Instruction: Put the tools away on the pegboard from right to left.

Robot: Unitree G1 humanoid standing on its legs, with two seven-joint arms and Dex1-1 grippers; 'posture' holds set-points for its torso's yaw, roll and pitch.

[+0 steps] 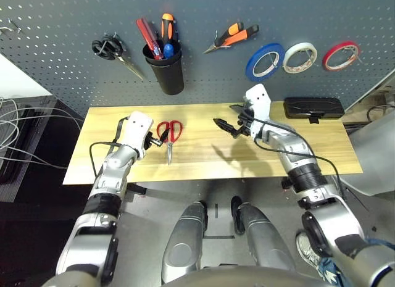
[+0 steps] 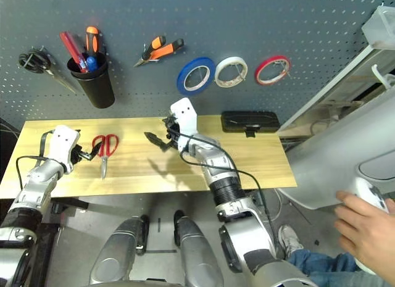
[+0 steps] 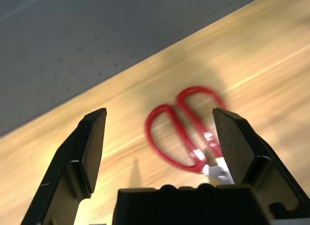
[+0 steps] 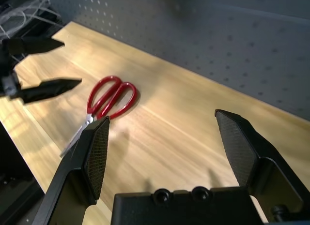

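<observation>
Last step, I'd judge: red-handled scissors (image 1: 170, 134) lay on desk (image 1: 203, 163) left of centre, left gripper (image 1: 158, 141) jaws released beside handles, right gripper (image 1: 226, 126) released too; next calls for clenching, hanging on pegboard (image 1: 203, 15) upper left.

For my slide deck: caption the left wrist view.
Open left claw poised over the red-handled scissors lying flat on the wooden table.
</observation>
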